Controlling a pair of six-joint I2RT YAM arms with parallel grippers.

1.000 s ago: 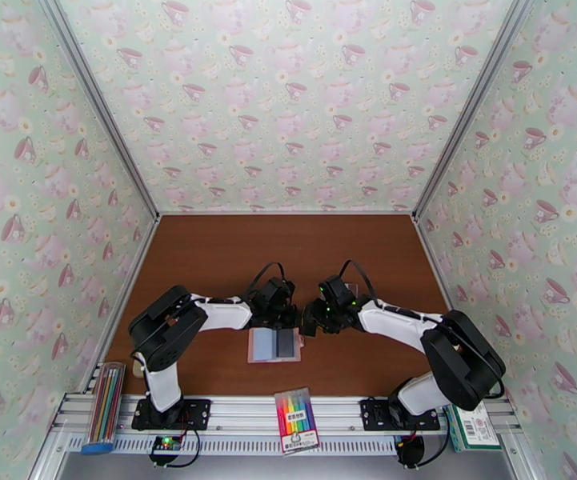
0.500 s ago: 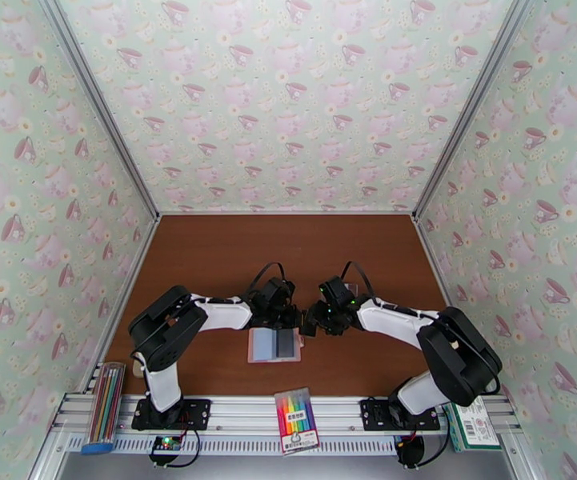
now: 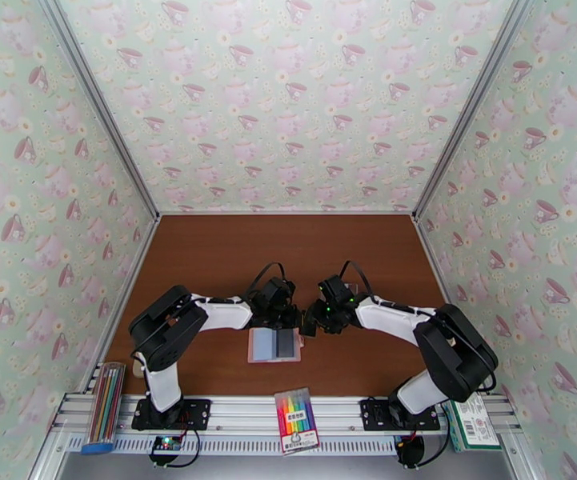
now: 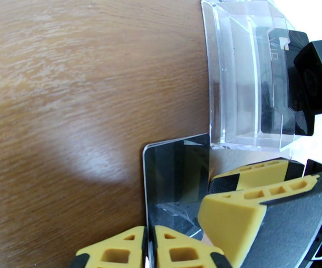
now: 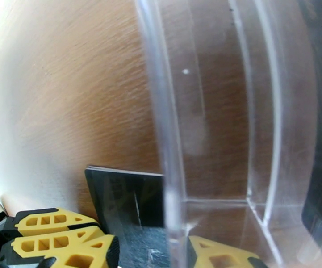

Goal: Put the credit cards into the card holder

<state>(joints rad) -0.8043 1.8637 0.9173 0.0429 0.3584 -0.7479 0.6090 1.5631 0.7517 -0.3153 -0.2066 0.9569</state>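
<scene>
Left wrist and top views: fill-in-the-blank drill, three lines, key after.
The left gripper is shut on a dark ___.
The clear box holds a black card printed ___.
Seen from above, the pink wallet lies ___ on the table.
Missing: card; VIP; open.

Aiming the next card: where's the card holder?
In the top view, the card holder lies open on the table, front centre, just nearer than the left hand and right hand.
</scene>
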